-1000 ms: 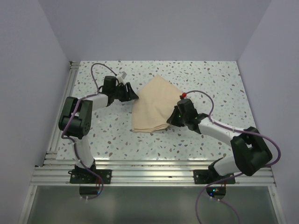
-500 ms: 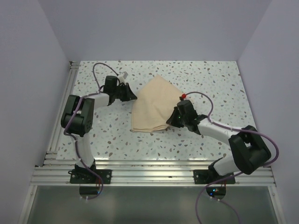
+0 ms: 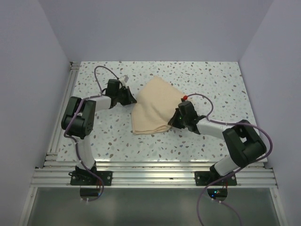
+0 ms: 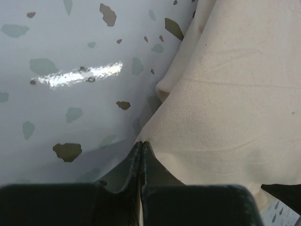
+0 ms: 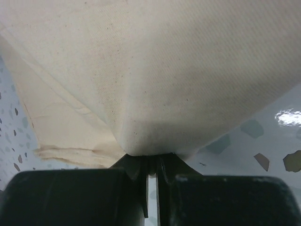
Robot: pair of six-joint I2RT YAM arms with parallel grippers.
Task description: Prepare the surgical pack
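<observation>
The folded beige wrap sheet lies mid-frame on the speckled table, with wide table surface showing toward the top and right edges. The left tool is closed, pinching the sheet's upper-left edge. The right tool is clamped shut on its lower-right fold. The folds hide the sheet's underside.

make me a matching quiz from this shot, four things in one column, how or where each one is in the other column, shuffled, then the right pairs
Things
1. left gripper
2. right gripper
3. wrap sheet
4. table

States
a. beige, folded over on itself
b. pale with dark speckles
c. shut on the wrap sheet's right edge
d. shut on the wrap sheet's left edge

Pairs: 1-d, 2-c, 3-a, 4-b
</observation>
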